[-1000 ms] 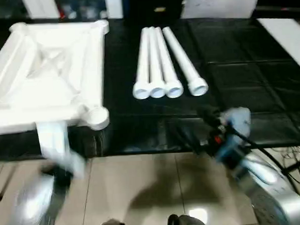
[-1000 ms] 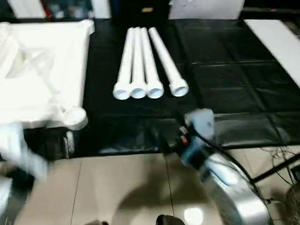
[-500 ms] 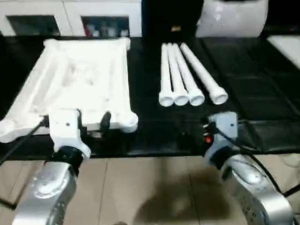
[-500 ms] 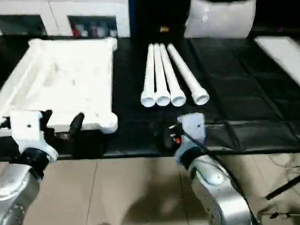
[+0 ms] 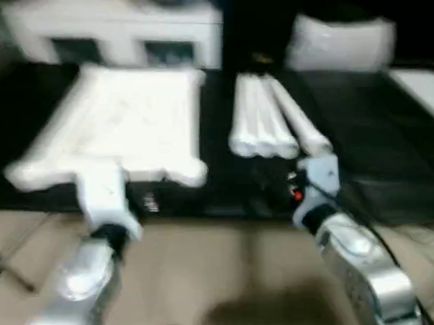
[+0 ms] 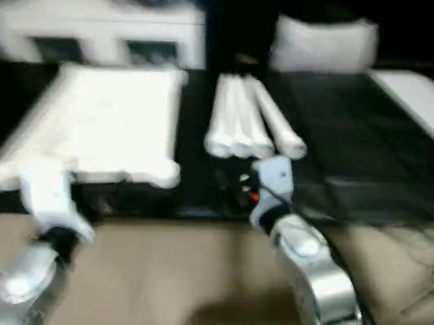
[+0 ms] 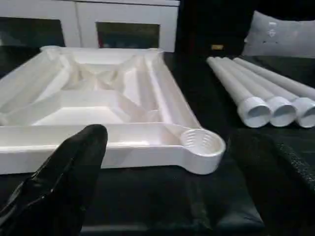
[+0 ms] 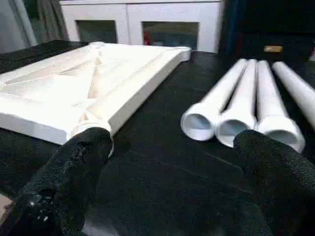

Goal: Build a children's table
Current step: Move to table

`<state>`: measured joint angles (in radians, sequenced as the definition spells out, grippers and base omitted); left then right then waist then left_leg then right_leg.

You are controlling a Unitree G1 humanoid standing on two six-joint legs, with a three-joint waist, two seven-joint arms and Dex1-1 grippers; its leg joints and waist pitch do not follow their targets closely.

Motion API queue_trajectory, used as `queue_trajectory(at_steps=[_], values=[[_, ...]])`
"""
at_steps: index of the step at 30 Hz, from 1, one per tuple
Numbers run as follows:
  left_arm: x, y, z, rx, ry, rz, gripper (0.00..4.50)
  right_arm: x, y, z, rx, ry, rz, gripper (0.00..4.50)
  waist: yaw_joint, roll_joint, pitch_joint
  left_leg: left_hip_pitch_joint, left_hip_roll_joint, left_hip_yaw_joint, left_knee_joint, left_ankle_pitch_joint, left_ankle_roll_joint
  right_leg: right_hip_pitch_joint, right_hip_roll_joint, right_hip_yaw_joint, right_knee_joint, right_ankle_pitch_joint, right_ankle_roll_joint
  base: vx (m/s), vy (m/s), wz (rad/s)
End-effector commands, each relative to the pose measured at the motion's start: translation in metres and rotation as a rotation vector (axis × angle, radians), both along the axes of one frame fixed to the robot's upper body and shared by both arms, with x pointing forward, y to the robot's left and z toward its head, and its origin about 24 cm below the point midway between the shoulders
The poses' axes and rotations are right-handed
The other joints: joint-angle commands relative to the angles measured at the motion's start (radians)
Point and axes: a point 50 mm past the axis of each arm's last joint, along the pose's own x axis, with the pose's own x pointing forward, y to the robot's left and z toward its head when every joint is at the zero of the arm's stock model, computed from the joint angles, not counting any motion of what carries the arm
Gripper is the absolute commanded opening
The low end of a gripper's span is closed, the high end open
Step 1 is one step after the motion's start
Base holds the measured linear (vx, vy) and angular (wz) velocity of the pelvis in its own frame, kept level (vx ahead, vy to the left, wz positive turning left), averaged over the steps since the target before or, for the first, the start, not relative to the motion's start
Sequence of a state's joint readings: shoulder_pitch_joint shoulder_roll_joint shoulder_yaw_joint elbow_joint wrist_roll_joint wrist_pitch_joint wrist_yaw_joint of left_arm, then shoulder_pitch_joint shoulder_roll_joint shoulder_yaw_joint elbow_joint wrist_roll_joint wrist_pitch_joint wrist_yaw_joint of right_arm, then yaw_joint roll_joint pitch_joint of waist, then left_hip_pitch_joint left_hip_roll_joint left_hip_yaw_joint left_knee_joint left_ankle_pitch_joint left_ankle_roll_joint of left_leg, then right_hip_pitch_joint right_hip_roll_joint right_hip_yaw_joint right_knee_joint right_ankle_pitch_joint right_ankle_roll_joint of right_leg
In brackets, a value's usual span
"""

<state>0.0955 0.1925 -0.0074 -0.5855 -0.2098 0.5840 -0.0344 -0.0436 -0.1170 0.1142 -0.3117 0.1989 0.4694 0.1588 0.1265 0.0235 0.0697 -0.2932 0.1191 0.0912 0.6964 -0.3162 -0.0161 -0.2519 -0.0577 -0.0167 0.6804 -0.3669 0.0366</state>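
The children's table top [image 5: 121, 120] lies upside down on the left of the black work table, its ribbed underside [image 7: 98, 96] facing up. One round corner socket [image 7: 202, 142] points toward me. Four white tube legs [image 5: 269, 120] lie side by side to its right, open ends [image 8: 236, 125] toward me. My left gripper [image 7: 167, 162] is open just short of the top's near edge and holds nothing. My right gripper [image 8: 172, 162] is open too, low over the black cover in front of the leg ends, between them and the top's corner [image 8: 91, 125].
A white cabinet [image 5: 125, 30] stands behind the work table. A white cushion-like bag [image 5: 341, 45] lies at the back right, and a flat white panel [image 5: 423, 89] at the far right. The table's front edge [image 5: 226, 209] runs just past my wrists, with tiled floor [image 5: 215, 278] below.
Both arms are still at the table's front edge. The head camera has tilted, so the whole picture has shifted. The top and legs lie as before.
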Motion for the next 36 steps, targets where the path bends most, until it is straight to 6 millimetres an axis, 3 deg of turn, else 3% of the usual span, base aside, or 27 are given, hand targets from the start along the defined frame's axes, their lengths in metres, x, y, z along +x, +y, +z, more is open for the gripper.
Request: queue_trajectory(at_steps=[1, 2, 5, 7, 8, 9, 10, 11, 12, 15, 16, 17, 18, 21, 22, 23, 24, 25, 26, 28, 29, 30, 31, 32, 33, 34, 36], values=[[0.003, 0.001, 0.002, 0.02, -0.009, 0.016, 4.45, 0.002, -0.001, 0.003, 0.003, -0.012, -0.013, 4.5, -0.012, 0.014, -0.04, 0.067, 0.087, -0.068, -0.178, -0.296, 0.007, -0.041, 0.0, 0.023, -0.113, -0.398, -0.201, 0.057, 0.034, 0.15], [0.003, 0.002, 0.002, 0.02, -0.008, 0.017, 4.45, 0.002, -0.001, 0.003, 0.005, -0.013, -0.015, 4.5, -0.076, 0.026, -0.079, 0.138, 0.157, -0.161, -0.215, -0.324, 0.089, -0.118, 0.011, -0.019, 0.03, -0.085, -0.12, 0.061, 0.051, 0.07], [0.004, 0.003, 0.004, 0.022, -0.015, 0.02, 4.45, 0.002, -0.001, 0.003, 0.003, -0.017, -0.008, 4.5, -0.098, 0.028, -0.07, 0.103, 0.146, -0.122, -0.2, -0.164, 0.31, -0.19, -0.013, -0.041, 0.073, 0.104, 0.01, 0.097, 0.031, 0.05], [0.005, 0.004, 0.004, 0.023, -0.018, 0.023, 4.45, 0.002, 0.001, 0.003, 0.005, -0.02, 0.005, 4.5, -0.109, -0.001, -0.055, 0.057, 0.099, -0.042, -0.216, -0.195, 0.297, -0.163, -0.027, -0.04, -0.002, 0.196, -0.058, 0.108, -0.018, 0.01], [0.005, 0.005, 0.005, 0.025, -0.02, 0.023, 4.45, 0.002, 0.001, 0.003, -0.002, -0.028, 0.009, 4.5, -0.106, -0.053, -0.061, 0.02, 0.039, -0.001, -0.189, -0.28, 0.231, -0.082, -0.063, 0.016, -0.089, 0.101, -0.074, 0.126, -0.096, -0.06], [0.006, 0.006, 0.006, 0.028, -0.025, 0.025, 4.45, 0.002, 0.002, 0.004, 0.003, -0.032, 0.018, 4.5, -0.084, -0.065, -0.037, 0.001, 0.002, 0.027, -0.144, -0.298, 0.185, -0.062, -0.096, 0.062, -0.16, -0.249, -0.068, 0.126, -0.096, -0.06], [0.006, 0.007, 0.007, 0.03, -0.029, 0.025, 4.45, 0.002, 0.003, 0.004, 0.005, -0.036, 0.023, 4.5, -0.057, -0.074, -0.062, -0.053, -0.022, -0.003, 0.025, -0.092, 0.154, -0.015, -0.231, 0.078, -0.239, -0.693, 0.035, 0.141, -0.087, 0.2], [0.007, 0.008, 0.008, 0.032, -0.034, 0.023, 4.45, 0.002, 0.003, 0.005, -0.005, -0.041, 0.02, 4.5, -0.064, -0.07, -0.072, -0.112, 0.0, -0.024, 0.054, -0.022, 0.097, 0.02, -0.254, 0.064, -0.211, -0.632, -0.01, 0.156, -0.05, 0.5], [0.007, 0.008, 0.009, 0.037, -0.036, 0.019, 4.45, 0.002, 0.002, 0.006, -0.01, -0.045, 0.009, 4.5, -0.062, -0.061, -0.061, -0.133, 0.015, -0.025, 0.054, 0.022, 0.084, 0.018, -0.25, 0.026, -0.214, -0.518, -0.063, 0.156, -0.05, 0.5], [0.007, 0.007, 0.009, 0.065, -0.034, -0.028, 4.45, 0.002, 0.0, 0.007, 0.005, -0.044, -0.009, 4.5, -0.045, -0.006, -0.038, -0.111, 0.059, -0.007, -0.022, 0.111, 0.112, 0.021, -0.226, -0.097, -0.253, -0.465, -0.208, 0.168, -0.003, 0.67], [0.007, 0.006, 0.009, 0.072, -0.032, -0.045, 4.45, 0.001, 0.0, 0.007, 0.009, -0.039, -0.01, 4.5, -0.079, 0.031, -0.042, 0.005, 0.112, -0.033, -0.132, -0.08, 0.021, -0.038, -0.07, -0.116, -0.175, -0.354, -0.186, 0.155, 0.067, 0.35], [0.007, 0.004, 0.009, 0.073, -0.033, -0.075, 4.45, 0.001, 0.0, 0.007, 0.007, -0.033, -0.002, 4.5, -0.101, 0.056, -0.052, 0.057, 0.179, -0.107, -0.207, -0.31, 0.051, -0.097, 0.001, -0.091, -0.008, -0.138, -0.142, 0.052, 0.039, 0.01], [0.007, 0.003, 0.01, 0.07, -0.036, -0.089, 4.45, 0.001, 0.001, 0.007, 0.004, -0.035, 0.005, 4.5, -0.095, 0.048, -0.079, 0.111, 0.198, -0.139, -0.188, -0.254, 0.13, -0.155, -0.012, -0.063, 0.04, -0.035, -0.066, 0.174, 0.048, 0.11], [0.008, 0.001, 0.009, 0.078, -0.025, -0.122, 4.45, -0.001, 0.003, 0.007, 0.0, -0.042, 0.026, 4.5, -0.101, 0.043, -0.071, 0.082, 0.143, -0.086, -0.175, 0.036, 0.284, -0.209, -0.011, -0.064, 0.073, 0.098, 0.013, 0.247, 0.027, 0.1], [0.009, 0.001, 0.009, 0.083, -0.025, -0.123, 4.45, -0.001, 0.004, 0.007, -0.003, -0.046, 0.034, 4.5, -0.104, 0.021, -0.062, 0.058, 0.122, -0.035, -0.188, 0.065, 0.309, -0.209, -0.018, -0.062, 0.045, 0.178, -0.011, 0.184, -0.017, 0.0], [0.01, 0.002, 0.009, 0.086, -0.024, -0.123, 4.45, -0.002, 0.005, 0.007, -0.005, -0.048, 0.038, 4.5, -0.107, -0.028, -0.061, 0.024, 0.057, 0.014, -0.174, -0.052, 0.268, -0.152, -0.047, -0.018, -0.067, 0.216, -0.061, 0.162, -0.093, 0.03], [0.01, 0.003, 0.008, 0.079, -0.02, -0.124, 4.45, -0.002, 0.006, 0.009, -0.023, -0.07, 0.042, 4.5, -0.064, -0.069, -0.055, -0.005, -0.033, 0.048, -0.077, -0.173, 0.183, -0.083, -0.107, 0.09, -0.18, -0.2, -0.065, 0.162, -0.093, 0.03], [0.01, 0.003, 0.008, 0.074, -0.019, -0.125, 4.45, -0.002, 0.006, 0.01, -0.033, -0.083, 0.043, 4.5, -0.064, -0.076, -0.067, -0.021, -0.048, 0.037, 0.002, -0.14, 0.166, -0.041, -0.171, 0.146, -0.209, -0.384, -0.125, 0.168, -0.101, -0.06], [0.01, 0.003, 0.008, 0.073, -0.015, -0.141, 4.45, -0.002, 0.007, 0.011, -0.042, -0.107, 0.059, 4.5, -0.056, -0.068, -0.083, -0.092, -0.02, -0.007, 0.047, -0.011, 0.093, 0.036, -0.199, 0.147, -0.182, -0.454, -0.206, 0.199, -0.054, -0.1], [0.009, 0.002, 0.008, 0.063, -0.001, -0.188, 4.45, -0.004, 0.01, 0.015, -0.037, -0.142, 0.108, 4.5, -0.052, -0.047, -0.07, -0.129, -0.006, -0.03, 0.045, 0.094, 0.03, 0.028, -0.182, 0.136, -0.164, -0.161, -0.311, 0.191, -0.043, -0.06], [0.008, 0.003, 0.007, 0.066, 0.017, -0.214, 4.45, -0.005, 0.01, 0.016, -0.032, -0.148, 0.137, 4.5, -0.045, -0.032, -0.07, -0.131, 0.017, -0.037, 0.01, 0.199, 0.0, 0.001, -0.165, 0.096, -0.152, 0.101, -0.377, 0.082, -0.008, -0.02], [0.008, 0.003, 0.007, 0.068, 0.024, -0.222, 4.45, -0.005, 0.01, 0.017, -0.036, -0.148, 0.143, 4.5, -0.043, 0.006, -0.07, -0.116, 0.047, -0.033, -0.099, 0.356, -0.01, -0.039, -0.092, 0.009, -0.116, 0.263, -0.336, 0.156, -0.009, -0.04], [0.008, 0.004, 0.007, 0.071, 0.026, -0.262, 4.45, -0.005, 0.011, 0.015, -0.059, -0.12, 0.175, 4.5, -0.047, 0.023, -0.076, -0.101, 0.051, -0.024, -0.128, 0.428, -0.004, -0.048, -0.047, -0.019, -0.1, 0.301, -0.278, 0.163, 0.062, -0.08], [0.008, 0.005, 0.007, 0.072, 0.027, -0.275, 4.45, -0.005, 0.012, 0.015, -0.066, -0.11, 0.186, 4.5, -0.069, 0.049, -0.086, -0.054, 0.139, -0.08, -0.122, 0.474, 0.031, -0.101, -0.008, -0.016, -0.039, 0.302, -0.171, 0.25, 0.082, -0.01], [0.008, 0.006, 0.008, 0.078, 0.031, -0.304, 4.45, -0.006, 0.013, 0.014, -0.075, -0.086, 0.225, 4.5, -0.064, 0.054, -0.098, -0.028, 0.148, -0.092, -0.1, 0.645, 0.052, -0.121, -0.047, 0.005, -0.037, 0.369, -0.147, 0.175, 0.084, 0.01], [0.008, 0.006, 0.008, 0.078, 0.032, -0.307, 4.45, -0.006, 0.013, 0.014, -0.075, -0.085, 0.228, 4.5, -0.064, 0.054, -0.098, -0.028, 0.148, -0.092, -0.1, 0.645, 0.052, -0.121, -0.047, 0.005, -0.037, 0.369, -0.147, 0.12, 0.045, 0.06], [0.008, 0.01, 0.009, 0.115, 0.058, -0.411, 4.45, -0.008, 0.014, 0.014, -0.087, -0.069, 0.325, 4.5, -0.047, 0.025, -0.106, -0.071, 0.064, -0.037, -0.087, 0.646, -0.015, -0.074, -0.053, 0.019, -0.06, 0.571, -0.14, 0.0, 0.0, 0.0]])
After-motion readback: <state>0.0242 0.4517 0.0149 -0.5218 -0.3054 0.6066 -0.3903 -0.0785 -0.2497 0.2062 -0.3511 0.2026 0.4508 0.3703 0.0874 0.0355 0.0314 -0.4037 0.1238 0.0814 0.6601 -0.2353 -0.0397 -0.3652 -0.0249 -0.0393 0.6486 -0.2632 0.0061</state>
